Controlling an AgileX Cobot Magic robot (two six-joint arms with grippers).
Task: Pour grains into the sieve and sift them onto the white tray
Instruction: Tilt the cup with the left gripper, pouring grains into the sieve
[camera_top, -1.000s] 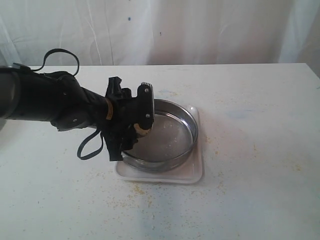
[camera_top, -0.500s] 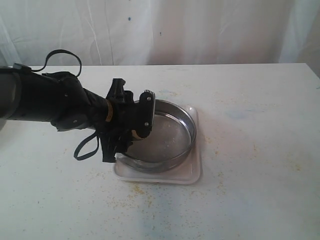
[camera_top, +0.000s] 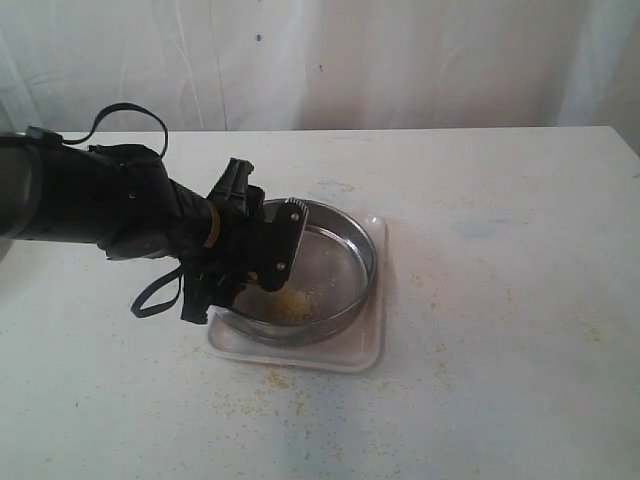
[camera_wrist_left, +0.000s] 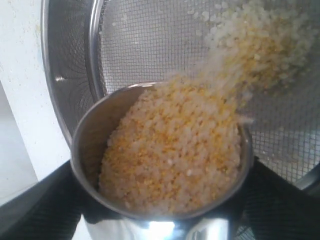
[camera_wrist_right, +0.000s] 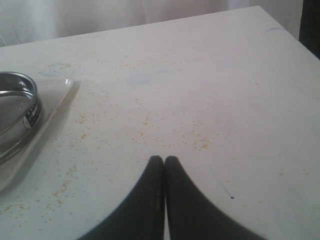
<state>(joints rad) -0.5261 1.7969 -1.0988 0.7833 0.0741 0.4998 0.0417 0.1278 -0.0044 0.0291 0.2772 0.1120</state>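
Left end effector (camera_top: 272, 252) clamped round the cup (camera_wrist_left: 95, 150), tipped: grains (camera_wrist_left: 170, 160) streaming off its lip into the sieve (camera_top: 350, 240) directly below, on the tray (camera_top: 365, 348). Right end effector (camera_wrist_right: 164, 172) pinched closed, well apart.

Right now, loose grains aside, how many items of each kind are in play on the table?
Sieves: 1, the sieve
Cups: 1, the steel cup
Trays: 1, the white tray
Total: 3
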